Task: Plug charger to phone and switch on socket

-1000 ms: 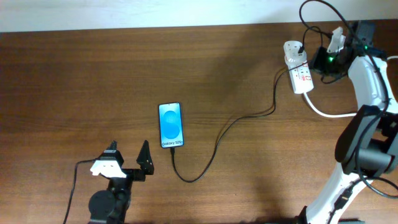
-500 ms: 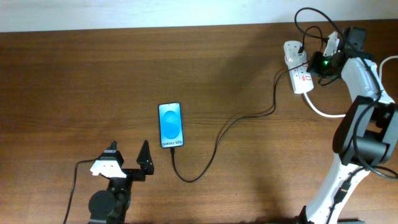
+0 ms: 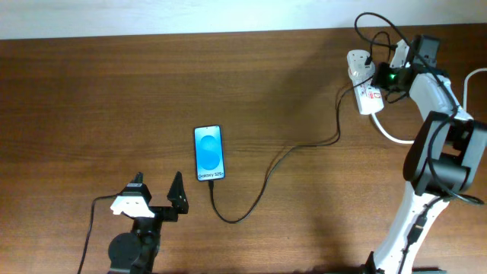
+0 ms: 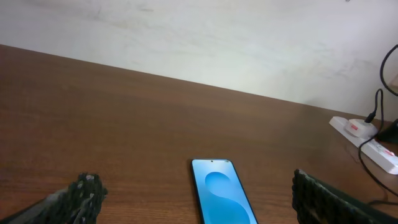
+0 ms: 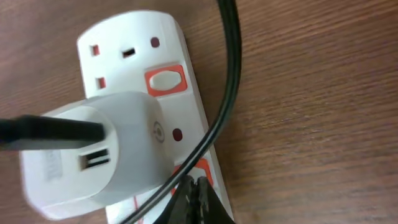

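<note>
Count: one phone (image 3: 209, 153), one charger (image 3: 266, 175), one socket (image 3: 364, 85), two grippers.

The phone lies face up, screen lit, near the middle of the bench (image 3: 91, 99). The charger runs from the phone's lower edge, loops toward the front and crosses to the socket at the far right corner. We cannot tell whether its tip is fully seated.

The left gripper (image 3: 157, 185) stands wide open just in front of the phone and left of it, holding nothing. The right gripper (image 5: 194, 194) is closed with its tips together, grasping nothing. It sits at the red-framed switch (image 5: 200, 173) beside the white adapter (image 5: 93, 149), the one plug in the strip. A second switch (image 5: 165, 79) shows farther along.

A black wire (image 5: 227, 93) arcs across the strip close beside the closed tips. The thick white lead (image 3: 396, 137) trails off behind the right arm.

Against the earlier frame, the right gripper has shifted left onto the socket. The phone, the charger and the left gripper are unchanged.
</note>
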